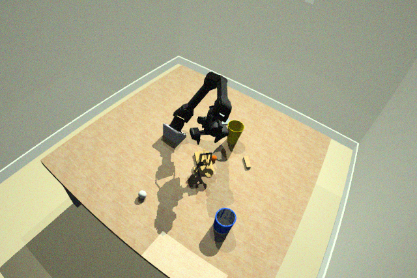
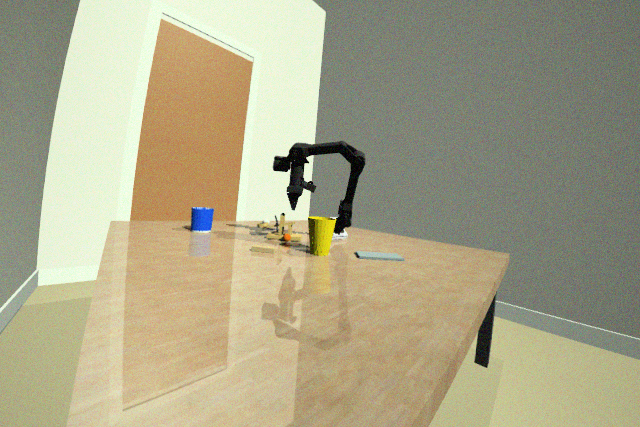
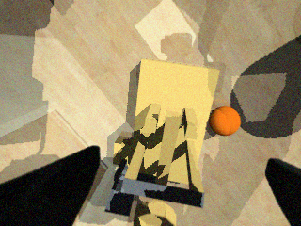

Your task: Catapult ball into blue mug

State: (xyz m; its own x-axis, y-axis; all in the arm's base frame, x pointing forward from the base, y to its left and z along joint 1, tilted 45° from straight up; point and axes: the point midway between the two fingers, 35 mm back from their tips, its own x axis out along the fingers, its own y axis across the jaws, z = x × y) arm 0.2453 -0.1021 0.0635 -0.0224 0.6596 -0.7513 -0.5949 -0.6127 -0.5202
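The orange ball [image 1: 214,157] [image 2: 287,237] [image 3: 225,121] rests on the table right beside the base of the wooden catapult [image 1: 197,155] [image 2: 282,220] [image 3: 179,82]. In the wrist view the ball is to the right of the base. The catapult's dark crossbar and part of its arm end show at the bottom of that view. My gripper [image 1: 206,141] [image 2: 293,207] [image 3: 181,159] is open and empty, pointing down, well above the catapult. The blue mug [image 1: 225,226] [image 2: 202,219] stands upright, away from the catapult on the side opposite my base in the top view.
A yellow cup [image 1: 233,137] [image 2: 321,236] stands upright near the catapult and arm. A small wooden block [image 1: 246,162] [image 2: 262,249] lies beyond the ball. A white ball [image 1: 142,194] lies near the table edge. A flat blue-grey slab [image 2: 379,255] lies beside the yellow cup.
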